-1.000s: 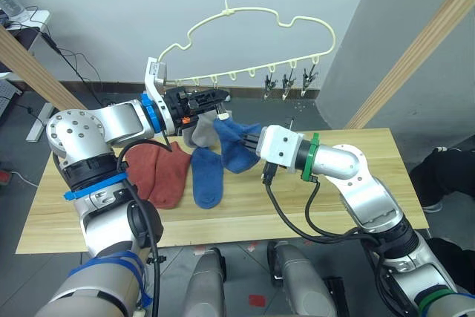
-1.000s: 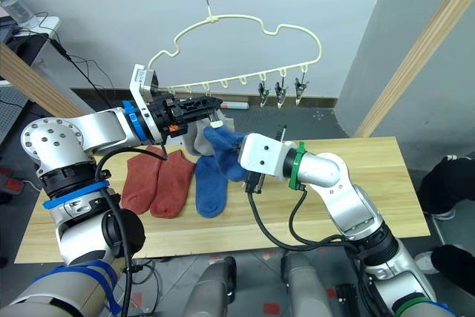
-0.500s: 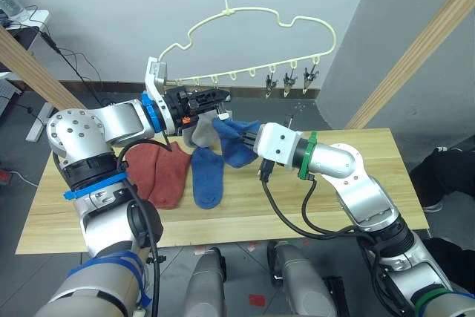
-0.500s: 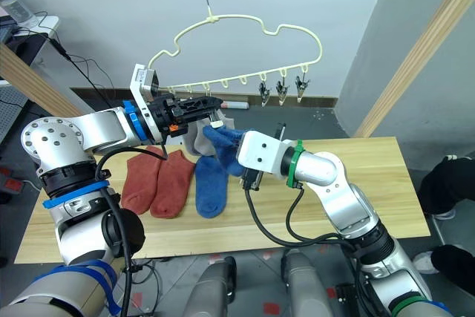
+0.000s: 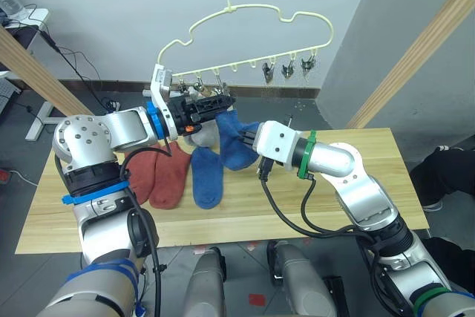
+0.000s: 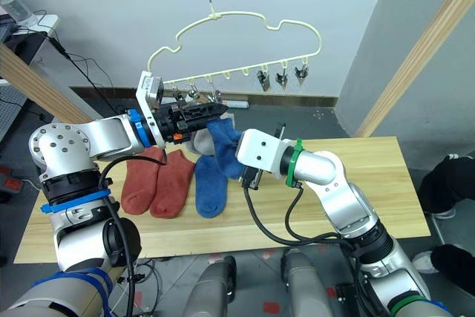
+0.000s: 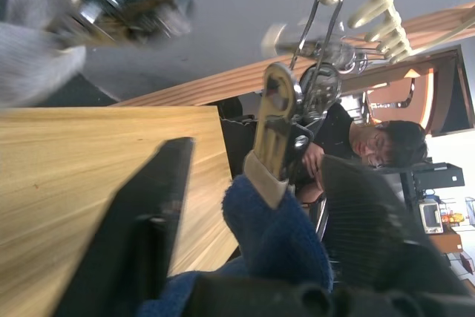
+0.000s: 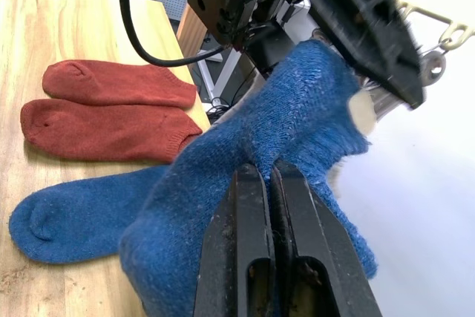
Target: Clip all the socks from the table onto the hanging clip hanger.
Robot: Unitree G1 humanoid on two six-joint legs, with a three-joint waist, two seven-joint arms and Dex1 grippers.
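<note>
A fuzzy blue sock [image 5: 236, 141] hung above the tabletop [image 5: 349, 183], pinched in the right pincer [image 8: 269, 183], whose two black fingers were pressed nearly shut on the knit. Its cuff reached up between the spread fingers of the left pincer [image 5: 220, 102], which stood wide open around a metal clip [image 7: 276, 128] under the pale-yellow, cloud-shaped wire clip hanger [image 5: 256, 20]. More small clips [image 5: 288, 70] dangled along the hanger's lower bar. On the pale wood-grain tabletop lay a second blue sock [image 5: 207, 178] and two rust-red socks [image 5: 158, 174] side by side, and a light grey sock [image 5: 204, 133] hung in the air, partly hidden behind the held one. The tabletop's right half lay bare.
</note>
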